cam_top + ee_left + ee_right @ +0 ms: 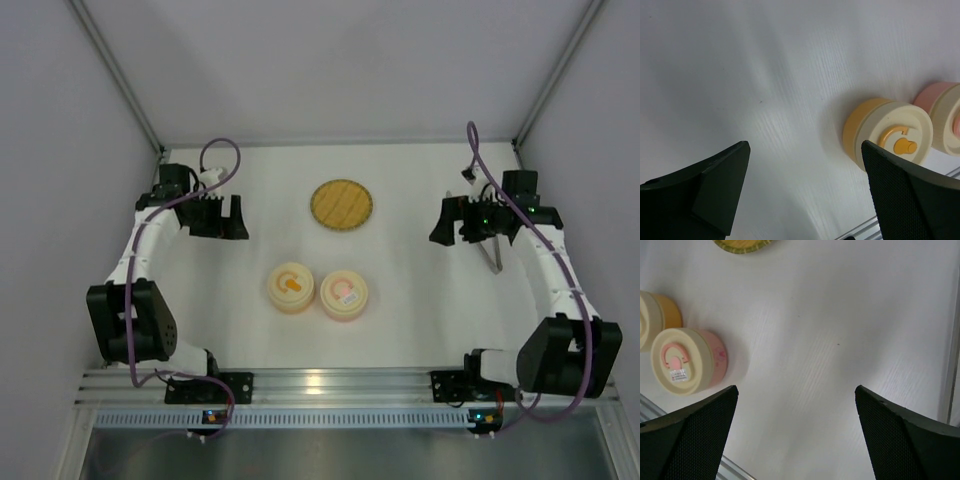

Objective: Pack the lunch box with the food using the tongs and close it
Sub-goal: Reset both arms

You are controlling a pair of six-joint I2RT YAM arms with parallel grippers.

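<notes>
No text can be read anywhere. A small white sticker [678,375] on the pink box lid [696,351] carries dark print, too small to make out.

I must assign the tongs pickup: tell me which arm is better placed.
Right. The tongs lie close beside the open, empty right hand; the open left hand is across the table, past the woven plate.

Top camera: high above near edge, looking down on whole table [400,330]. Wrist cameras: low, oblique; all share orange container [291,288], pink container [344,296].
</notes>
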